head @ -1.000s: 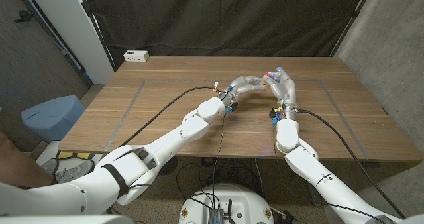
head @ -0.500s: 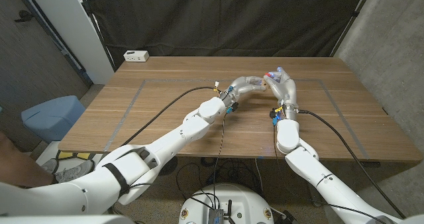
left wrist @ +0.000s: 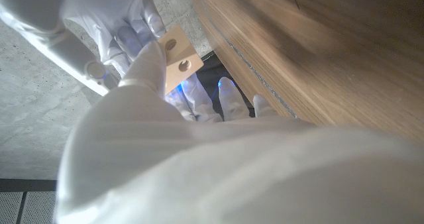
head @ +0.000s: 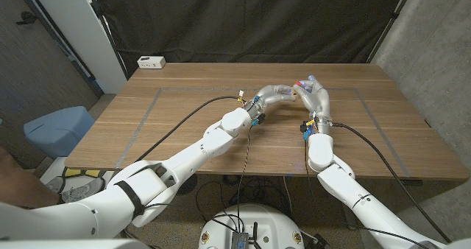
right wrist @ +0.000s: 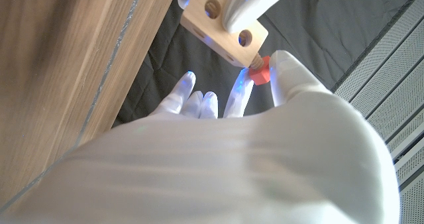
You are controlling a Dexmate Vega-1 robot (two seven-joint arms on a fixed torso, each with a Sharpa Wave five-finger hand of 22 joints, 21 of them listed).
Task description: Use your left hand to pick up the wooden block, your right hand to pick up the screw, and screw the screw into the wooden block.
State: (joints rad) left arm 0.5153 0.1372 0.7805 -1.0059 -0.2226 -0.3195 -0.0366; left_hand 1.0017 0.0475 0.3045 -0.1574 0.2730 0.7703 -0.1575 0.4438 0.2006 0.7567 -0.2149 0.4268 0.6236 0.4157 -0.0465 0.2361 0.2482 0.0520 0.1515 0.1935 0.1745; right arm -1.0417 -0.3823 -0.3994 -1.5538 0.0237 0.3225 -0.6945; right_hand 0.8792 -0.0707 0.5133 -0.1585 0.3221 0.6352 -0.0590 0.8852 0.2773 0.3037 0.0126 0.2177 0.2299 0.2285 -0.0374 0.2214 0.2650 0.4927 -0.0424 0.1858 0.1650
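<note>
Above the table's far middle, my left hand (head: 282,93) holds the wooden block (left wrist: 177,57), a pale plate with round holes, by its edge. The block (right wrist: 222,28) is lifted off the wooden table (head: 184,116). My right hand (head: 314,96) meets it from the right and pinches the red-headed screw (right wrist: 260,71) between thumb and finger. The screw's tip sits at the block's end face. In the head view the red screw (head: 298,82) shows as a small spot between the two hands. My left hand (left wrist: 165,151) and my right hand (right wrist: 232,151) loom large in their wrist views.
A white power strip (head: 151,61) lies at the table's far left corner. A blue bin (head: 59,127) stands on the floor left of the table. Pale tape lines (head: 140,120) mark a rectangle on the tabletop. A dark curtain hangs behind the table.
</note>
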